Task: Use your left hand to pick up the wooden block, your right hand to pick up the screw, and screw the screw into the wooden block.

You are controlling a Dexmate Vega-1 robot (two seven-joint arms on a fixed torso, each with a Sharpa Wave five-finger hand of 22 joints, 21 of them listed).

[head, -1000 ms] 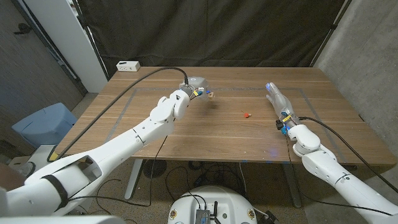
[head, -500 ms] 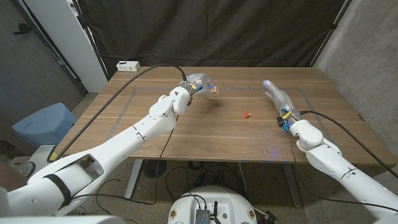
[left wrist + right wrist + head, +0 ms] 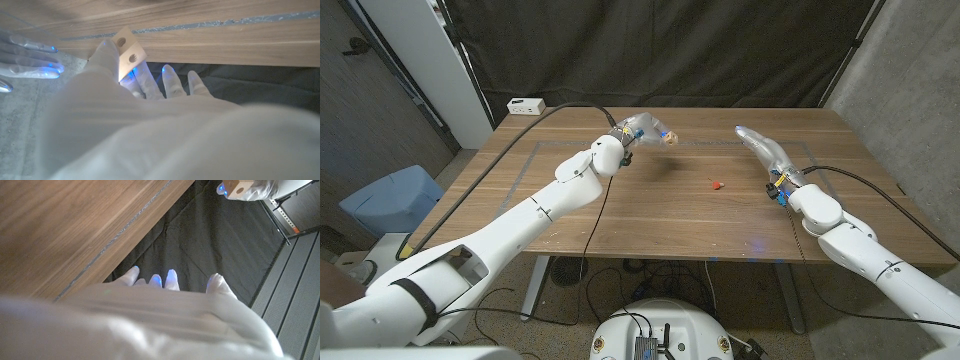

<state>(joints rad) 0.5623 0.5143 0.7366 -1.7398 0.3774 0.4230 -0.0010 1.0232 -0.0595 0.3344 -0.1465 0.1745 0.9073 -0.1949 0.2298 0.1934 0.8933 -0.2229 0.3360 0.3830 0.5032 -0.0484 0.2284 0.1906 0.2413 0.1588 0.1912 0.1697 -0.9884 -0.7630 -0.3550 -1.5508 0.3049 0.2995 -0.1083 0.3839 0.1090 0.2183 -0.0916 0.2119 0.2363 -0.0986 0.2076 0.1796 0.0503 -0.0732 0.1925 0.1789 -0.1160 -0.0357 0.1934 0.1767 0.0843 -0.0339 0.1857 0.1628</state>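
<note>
Dark curtain is hanging behind the brown wooden table [image 3: 650,225], w/ grey wall at the sides.

Near to far, what's changing: the right hand [image 3: 763,152] is rising and swinging inward vs. a sec ago — fingers stretched out long and apart, gripping nothing, reaching over the tabletop's right half. In the right wrist view the right hand [image 3: 170,287] is showing straight fingertips w/ nothing between them. So it's moving toward the left hand and its block, high above the small red-headed screw [image 3: 718,184], which is lying on the table in the same spot as before, between the two hands, nearer the right one. Screw not yet picked.

Farther back, the left hand [image 3: 645,130] is lifting the small pale wooden block with round holes [image 3: 669,138] — a sec ago it was lower, close over the tabletop; now it's carried up and toward the middle, clear of the surface. Left wrist view: block [image 3: 127,52] is pinched at the fingertips of the left hand [image 3: 145,95], two holes facing out; the right hand's fingers are also showing at that pic's edge.

Meaning, I'd judge: block pickup done, bringing the right hand to the held block is the next step, screwing-in not begun.

Count: 1 block, 1 screw, 2 robot hands, 1 table — plus 1 white box-shaped thing [image 3: 526,105] at the far left corner, can't tell what it is.
</note>
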